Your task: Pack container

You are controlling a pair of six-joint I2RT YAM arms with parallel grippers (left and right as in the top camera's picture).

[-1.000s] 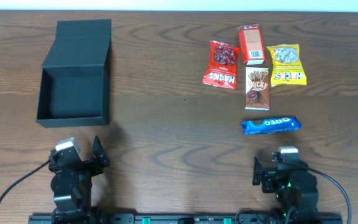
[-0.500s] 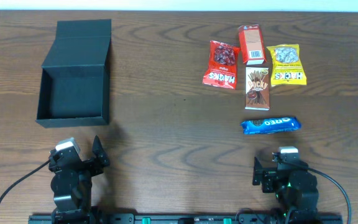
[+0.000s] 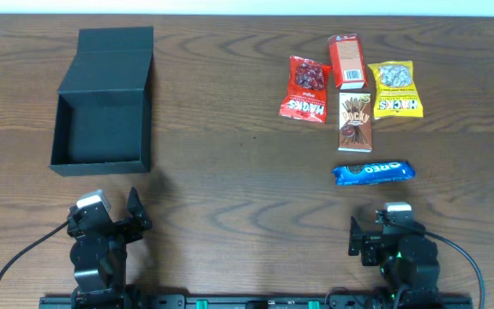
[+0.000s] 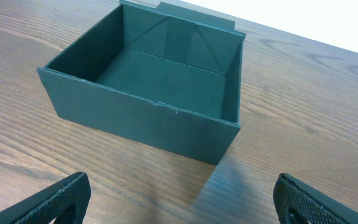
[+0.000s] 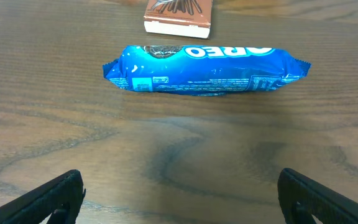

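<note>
Scene: a wooden table seen from above, with two robot arms at its near edge.
Box position: the dark box sits at the far left, straight ahead of the left arm. Its flap lid is folded back flat behind it and the inside is empty.
Box handling: it is probably light, stiff cardboard with a matte skin that should not slip. The thin walls may bow if squeezed hard.
Where to grip: pinch the top edge of one wall near a corner, where the card looks stiffest. The hinged lid looks floppier.
Left gripper: jaws spread wide, holding nothing, near the box's front wall but not touching it.
Right gripper: jaws spread wide, empty, near the blue cookie pack.
Count, box: one.
Count, snacks: five, all well apart from the box on the right side.
Snack list: one red bag, one yellow bag, one orange-red carton, one brown biscuit-stick carton and the blue pack.
Count, grippers: two.
</note>
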